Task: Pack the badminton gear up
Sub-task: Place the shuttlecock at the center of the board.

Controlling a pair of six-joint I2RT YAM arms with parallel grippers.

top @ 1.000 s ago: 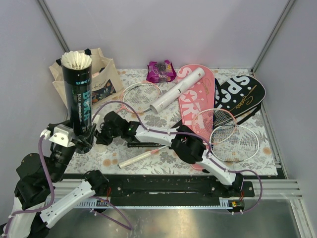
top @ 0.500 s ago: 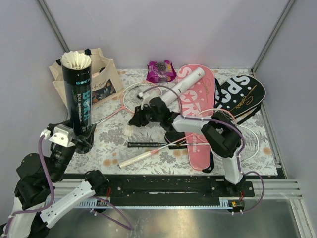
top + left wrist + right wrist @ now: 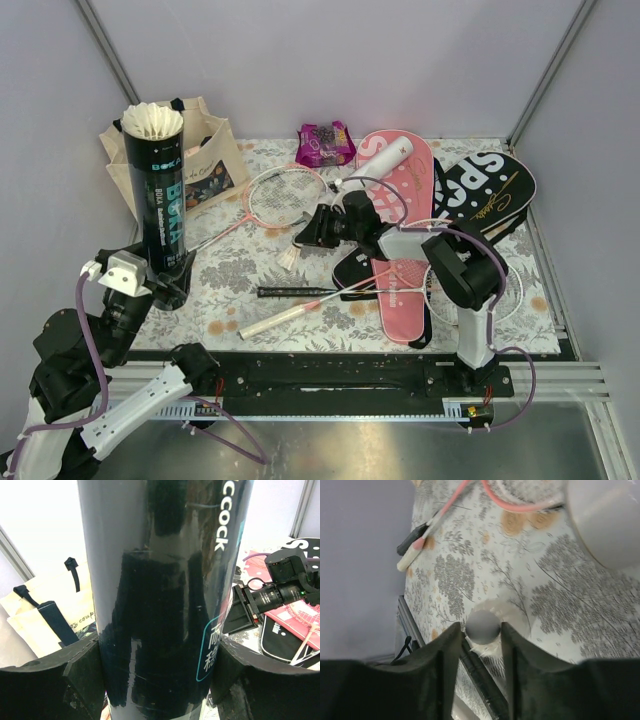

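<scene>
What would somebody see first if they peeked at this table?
Probably the tall black tube on the left, standing upright with white feathers poking out of its top and the left gripper clamping its jaws around the base. Next, the bright pink SPORT cover lying right of the middle, and just left of it the right gripper hovering open over a small white shuttlecock.
</scene>
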